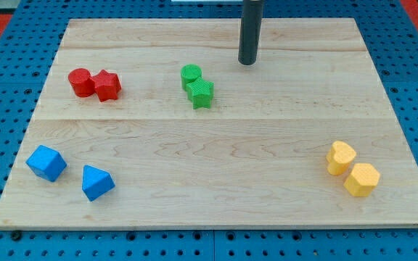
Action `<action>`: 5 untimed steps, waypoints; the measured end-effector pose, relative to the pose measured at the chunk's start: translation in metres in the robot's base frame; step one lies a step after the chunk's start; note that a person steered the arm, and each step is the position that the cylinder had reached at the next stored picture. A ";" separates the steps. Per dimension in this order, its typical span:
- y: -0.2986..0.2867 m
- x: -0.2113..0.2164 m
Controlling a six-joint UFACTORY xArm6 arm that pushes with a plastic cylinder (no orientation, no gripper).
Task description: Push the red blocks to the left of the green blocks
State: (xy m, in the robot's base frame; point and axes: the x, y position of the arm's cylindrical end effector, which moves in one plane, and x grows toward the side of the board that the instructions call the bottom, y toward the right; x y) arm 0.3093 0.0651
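Two red blocks sit side by side at the view's upper left: a round red block [80, 82] and a star-shaped red block [107, 85], touching. Two green blocks touch near the top centre: a round green block [191, 74] and a green star-like block [201, 93] just below it. The red pair lies well to the left of the green pair. My tip [247, 62] is the lower end of a dark rod at the view's top centre, to the right of and slightly above the green blocks, touching no block.
Two blue blocks [46, 163] [96, 182] lie at the lower left of the wooden board [223, 181]. Two yellow blocks [340, 157] [361, 179] lie at the lower right. A blue perforated surface surrounds the board.
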 end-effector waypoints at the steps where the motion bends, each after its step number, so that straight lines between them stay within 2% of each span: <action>1: -0.001 -0.005; 4: 0.012 0.003; 5: 0.013 0.034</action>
State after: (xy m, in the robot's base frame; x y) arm 0.3432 0.0781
